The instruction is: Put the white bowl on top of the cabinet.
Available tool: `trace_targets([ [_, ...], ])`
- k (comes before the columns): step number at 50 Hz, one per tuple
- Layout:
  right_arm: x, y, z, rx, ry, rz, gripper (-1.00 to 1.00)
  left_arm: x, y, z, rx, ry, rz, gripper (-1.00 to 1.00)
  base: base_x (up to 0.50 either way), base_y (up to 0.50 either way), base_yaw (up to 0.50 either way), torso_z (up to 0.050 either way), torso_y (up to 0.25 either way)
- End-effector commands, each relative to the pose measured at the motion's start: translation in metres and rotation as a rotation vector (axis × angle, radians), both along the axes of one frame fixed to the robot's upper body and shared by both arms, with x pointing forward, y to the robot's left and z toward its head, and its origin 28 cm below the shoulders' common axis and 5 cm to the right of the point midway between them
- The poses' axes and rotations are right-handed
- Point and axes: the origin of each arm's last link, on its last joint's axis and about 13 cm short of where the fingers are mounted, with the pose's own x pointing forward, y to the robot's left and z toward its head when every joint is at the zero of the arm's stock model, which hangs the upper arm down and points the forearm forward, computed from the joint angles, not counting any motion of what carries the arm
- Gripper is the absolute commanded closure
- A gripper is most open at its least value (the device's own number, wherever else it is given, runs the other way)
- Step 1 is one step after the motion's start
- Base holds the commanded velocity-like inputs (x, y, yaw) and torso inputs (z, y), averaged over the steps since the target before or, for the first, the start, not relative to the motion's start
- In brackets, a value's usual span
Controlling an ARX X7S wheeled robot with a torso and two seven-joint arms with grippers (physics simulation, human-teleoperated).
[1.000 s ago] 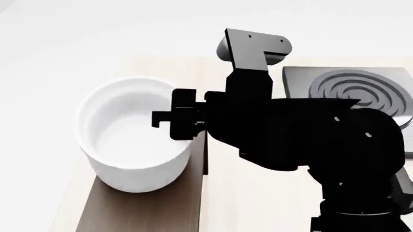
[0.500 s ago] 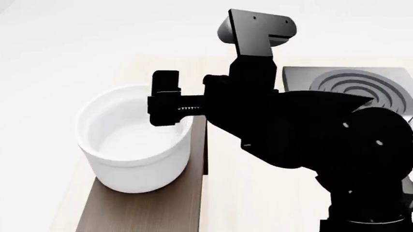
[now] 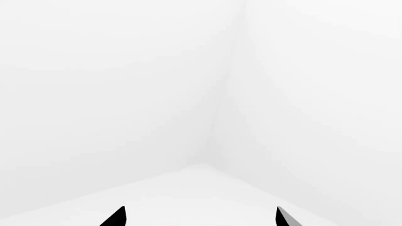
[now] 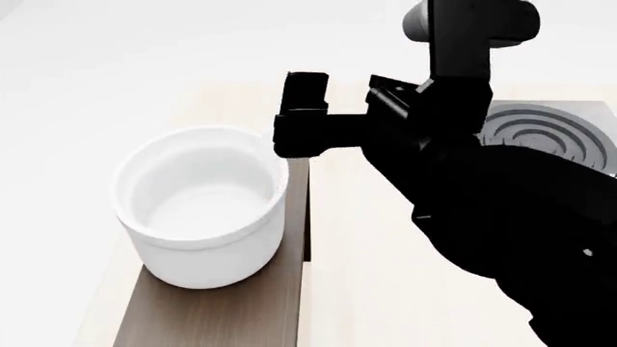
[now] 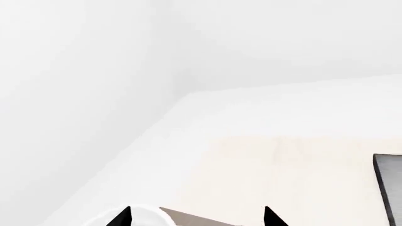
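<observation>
Compared with the earlier head views, the right gripper [image 4: 306, 116] is seen raised clear of the white bowl [image 4: 201, 206] and shifted toward the robot's right, whereas its fingers were previously at the bowl's rim; the bowl itself is unchanged in position. The white bowl is shown standing upright on the flat wood-grain top of the cabinet [image 4: 222, 311], near the cabinet's far end, with its wall close to the cabinet's right edge. Nothing is gripped: in the right wrist view two dark fingertips [image 5: 120, 217] are seen spread apart with only open space between them, a sliver of the bowl's rim [image 5: 135, 214] and a corner of the cabinet top [image 5: 191, 219] lying below them. The right gripper is held above and just beyond the bowl's far right rim, not touching it. A grey stove plate [image 4: 545, 134] with concentric rings is partly hidden behind the right arm, on the pale table [image 4: 357, 289]. The left gripper [image 3: 199, 219] is shown only in the left wrist view, its two fingertips parted and empty, facing plain white surroundings.
</observation>
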Motion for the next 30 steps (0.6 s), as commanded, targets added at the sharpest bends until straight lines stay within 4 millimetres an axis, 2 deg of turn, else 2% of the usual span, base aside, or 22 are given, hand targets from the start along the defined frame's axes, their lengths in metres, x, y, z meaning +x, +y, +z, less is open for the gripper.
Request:
trace_targets([
  [1, -0.01, -0.016, -0.011, 0.018, -0.072, -0.111, -1.0, 0.0, 0.0, 0.0, -0.001, -0.003, -0.002, -1.0, 0.0, 0.0, 0.0, 0.0, 0.0],
  [30, -0.03, -0.043, -0.058, -0.096, -0.141, -0.383, -1.0, 0.0, -0.001, 0.0, 0.003, -0.01, -0.013, -1.0, 0.0, 0.0, 0.0, 0.0, 0.0],
])
